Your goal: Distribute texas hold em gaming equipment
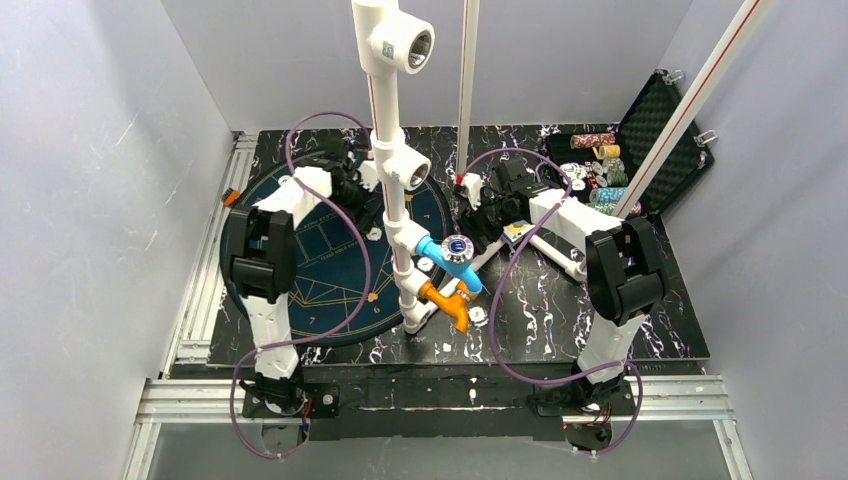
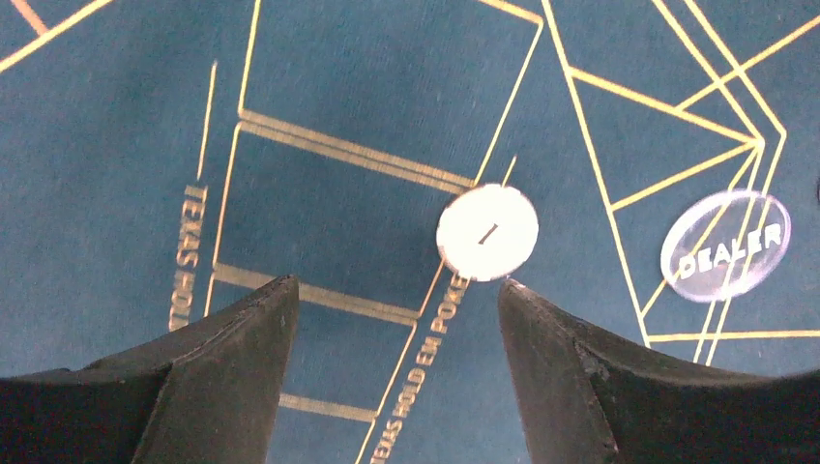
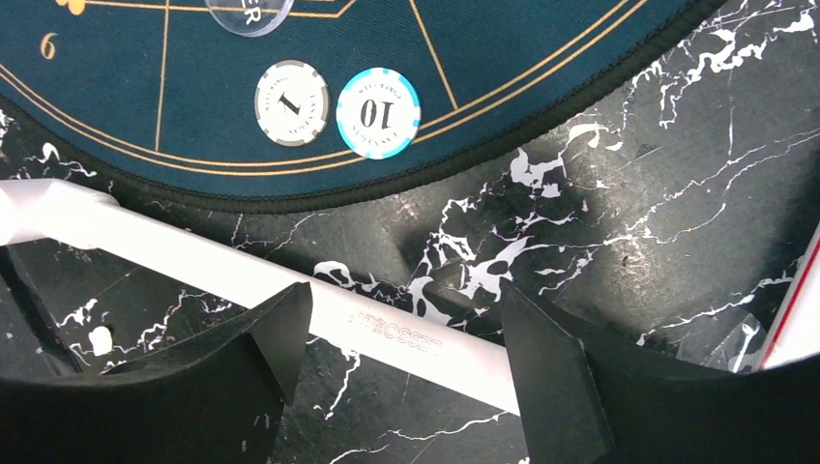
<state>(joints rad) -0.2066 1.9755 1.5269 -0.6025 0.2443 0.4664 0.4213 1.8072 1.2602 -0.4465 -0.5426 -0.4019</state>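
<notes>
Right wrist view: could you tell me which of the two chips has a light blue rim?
The chip marked 10, beside the grey-rimmed chip.

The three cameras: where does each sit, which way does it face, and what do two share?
Top external: above and behind the bases, looking down on the table; left arm and right arm show.
Left wrist: on the left arm, facing down at the blue mat, a white chip and the dealer button; open left gripper shows.
Right wrist: on the right arm, facing down at the mat's edge, a grey chip, a blue chip and a white pipe; open right gripper shows.
Shared: both wrist views see the blue mat.
</notes>
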